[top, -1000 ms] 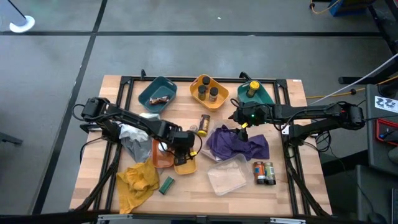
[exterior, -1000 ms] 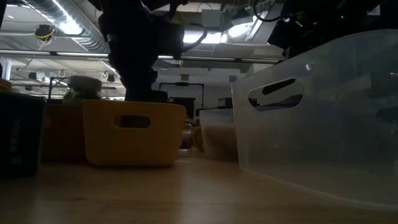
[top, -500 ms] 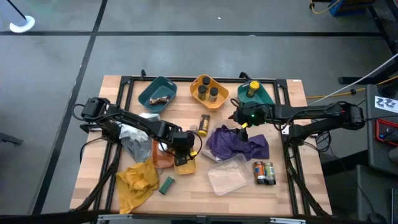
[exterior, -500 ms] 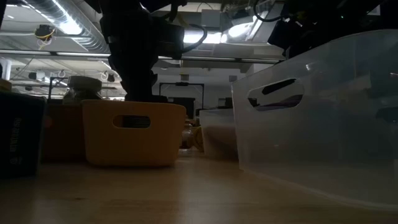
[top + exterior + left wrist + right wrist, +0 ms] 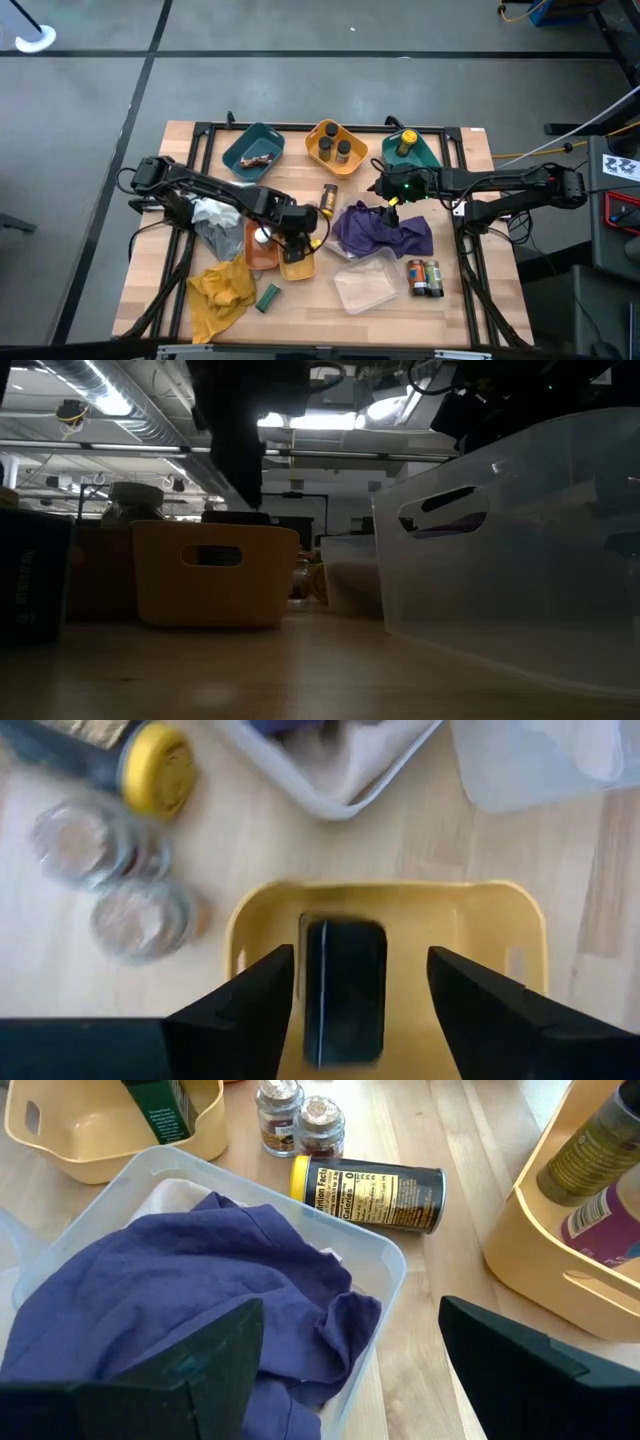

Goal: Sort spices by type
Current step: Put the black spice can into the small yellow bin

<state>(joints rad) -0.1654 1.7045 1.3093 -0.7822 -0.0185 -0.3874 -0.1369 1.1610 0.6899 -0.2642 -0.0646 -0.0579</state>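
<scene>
My left gripper (image 5: 350, 970) is open over the small yellow tray (image 5: 480, 920), near the table's middle (image 5: 293, 238). A flat dark tin (image 5: 345, 990) sits in that tray, between and below the fingers with a gap on each side. Beside the tray, a black jar with a yellow lid (image 5: 150, 765) lies on its side, and two small glass jars (image 5: 100, 880) stand upright. My right gripper (image 5: 350, 1310) is open and hovers over a purple cloth (image 5: 200, 1290) in a clear bin. Three jars (image 5: 335, 150) stand in the orange tray.
A yellow-lidded jar (image 5: 407, 140) stands in the teal tray on the far right. Two jars (image 5: 423, 276) lie on the near right, and a green tin (image 5: 267, 297) lies by the yellow cloth (image 5: 222, 290). A clear bin (image 5: 365, 285) and a grey cloth (image 5: 215, 225) are also here.
My left gripper has risen out of the yellow tray. In the low view its dark body no longer reaches down into the tray. The dark tin stays in the tray. My right arm has kept still.
</scene>
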